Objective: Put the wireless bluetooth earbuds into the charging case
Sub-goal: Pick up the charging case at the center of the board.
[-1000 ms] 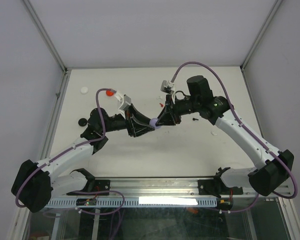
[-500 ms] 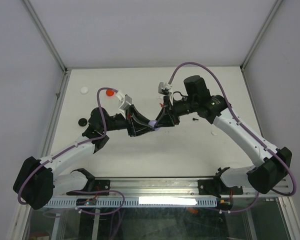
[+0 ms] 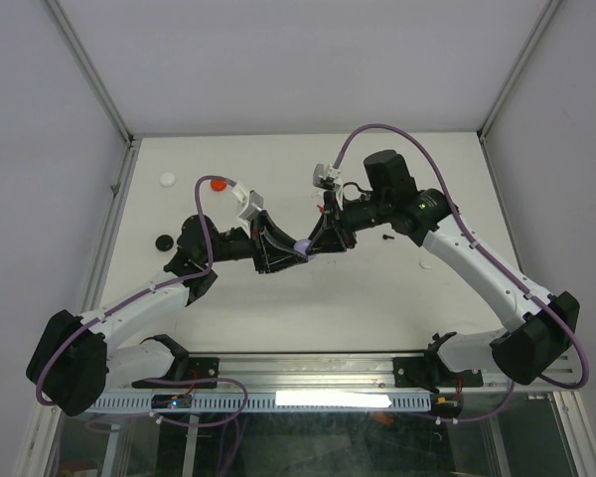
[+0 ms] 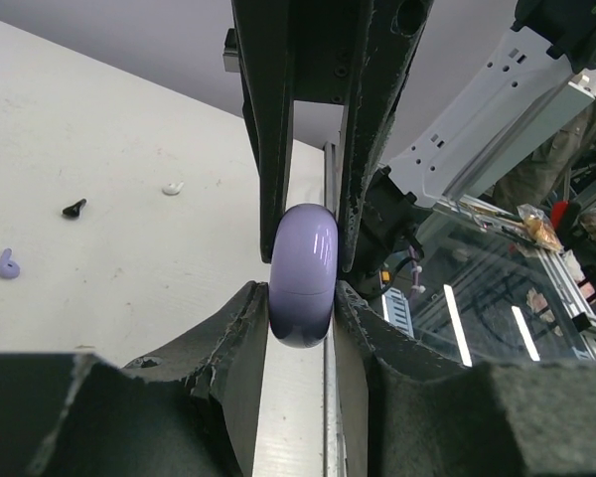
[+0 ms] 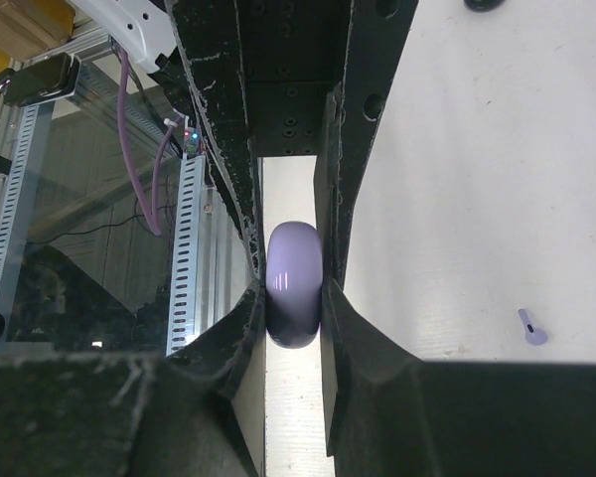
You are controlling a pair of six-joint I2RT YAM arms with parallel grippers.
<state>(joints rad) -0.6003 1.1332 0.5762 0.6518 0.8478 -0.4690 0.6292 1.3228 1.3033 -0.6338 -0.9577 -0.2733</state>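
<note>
Both grippers meet over the middle of the table and pinch one lavender charging case [image 3: 305, 246] from opposite sides, above the table. The case looks closed and edge-on in the left wrist view [image 4: 303, 273] and the right wrist view [image 5: 294, 283]. My left gripper [image 4: 303, 300] is shut on its lower end. My right gripper [image 5: 294, 306] is shut on its other end. A lavender earbud [image 4: 7, 264], a black earbud [image 4: 74, 208] and a white earbud [image 4: 172, 187] lie loose on the table. The lavender earbud also shows in the right wrist view [image 5: 531, 327].
A red round case [image 3: 218, 184], a white round case [image 3: 167, 180] and a black round case [image 3: 164, 241] lie at the table's left side. A black earbud [image 3: 388, 238] and a white earbud [image 3: 424, 264] lie by the right arm. The metal rail [image 3: 308, 370] runs along the near edge.
Both arms have stayed almost still with the lavender case still pinched between them. The left gripper has closed further.
</note>
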